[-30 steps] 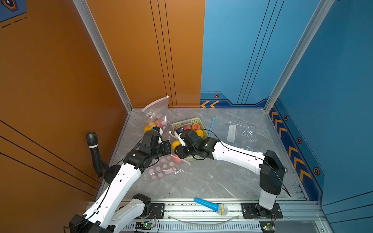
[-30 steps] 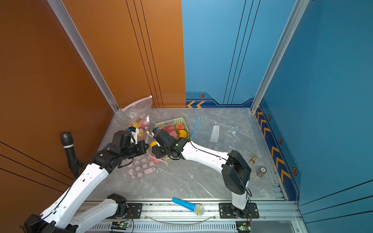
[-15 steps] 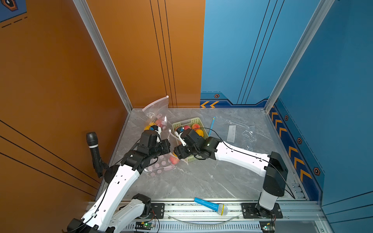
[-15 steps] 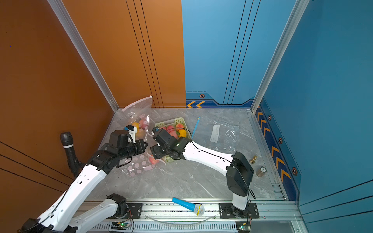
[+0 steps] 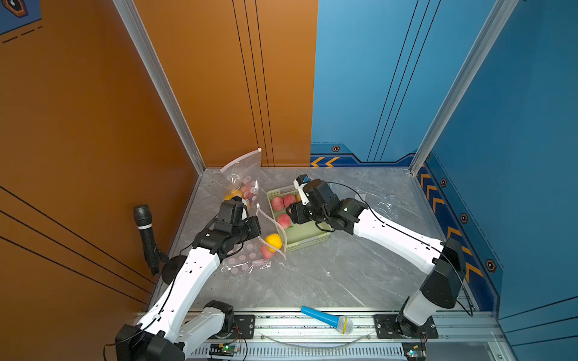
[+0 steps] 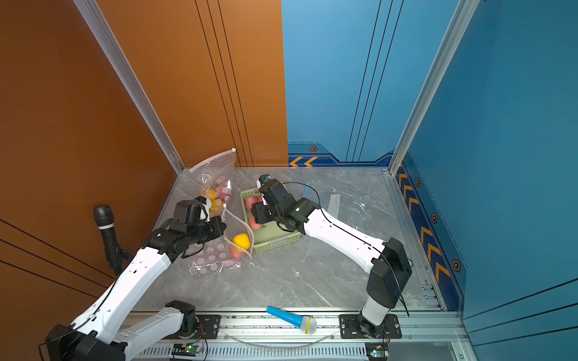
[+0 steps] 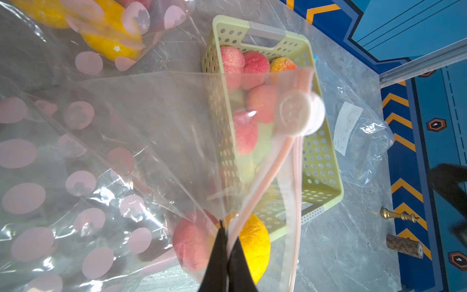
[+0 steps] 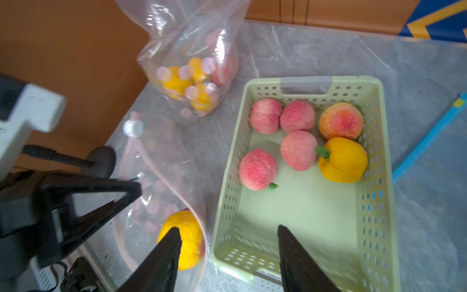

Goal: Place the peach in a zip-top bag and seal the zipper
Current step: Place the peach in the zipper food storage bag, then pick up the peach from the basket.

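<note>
Peach (image 7: 189,240) sat bagged; left gripper (image 7: 227,244) pinched zip-top bag (image 7: 141,121) rim, right gripper (image 8: 227,228) hung open, empty; next move likely needed slider (image 7: 295,113) dragged shut.

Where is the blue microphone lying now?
In both top views the blue microphone lies on the front metal rail, between the arm bases, nearer the right one.

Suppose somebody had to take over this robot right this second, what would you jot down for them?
Left gripper: shut, pinching the rim of the zip-top bag and holding its mouth open.
Right gripper: open, empty, hovering where the basket meets the bag.
Done: a pink peach and a yellow fruit lie inside the bag.
Left: seal the zipper; its slider sits at one end, mouth unsealed.
</note>
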Motion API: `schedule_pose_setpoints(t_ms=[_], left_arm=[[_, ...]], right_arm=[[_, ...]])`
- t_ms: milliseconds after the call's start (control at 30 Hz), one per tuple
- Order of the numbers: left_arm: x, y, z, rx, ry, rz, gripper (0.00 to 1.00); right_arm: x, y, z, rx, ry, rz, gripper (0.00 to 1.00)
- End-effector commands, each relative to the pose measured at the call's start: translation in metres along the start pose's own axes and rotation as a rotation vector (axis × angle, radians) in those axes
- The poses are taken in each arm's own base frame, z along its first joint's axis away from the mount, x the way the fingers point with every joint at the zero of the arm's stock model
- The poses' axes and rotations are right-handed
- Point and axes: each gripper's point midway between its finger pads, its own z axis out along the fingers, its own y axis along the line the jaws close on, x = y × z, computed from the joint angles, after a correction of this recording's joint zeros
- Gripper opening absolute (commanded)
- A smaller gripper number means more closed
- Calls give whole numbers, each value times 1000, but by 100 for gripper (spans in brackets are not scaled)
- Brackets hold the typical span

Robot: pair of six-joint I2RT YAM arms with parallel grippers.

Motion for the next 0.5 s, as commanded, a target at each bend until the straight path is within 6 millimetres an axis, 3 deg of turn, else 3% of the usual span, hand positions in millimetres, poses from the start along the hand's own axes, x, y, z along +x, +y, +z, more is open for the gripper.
schedule_pose_setpoints(t_ms=[0, 167, 467], left_arm=[[0, 9, 9, 27, 21, -38, 0], [2, 9, 18, 61, 60, -63, 0], [3, 6, 18, 79, 61, -67, 0]], right_arm=[[23, -24, 38, 56, 119, 50, 65], [39, -22, 81, 50, 188, 38, 69], [64, -22, 132, 44, 260, 78, 74]])
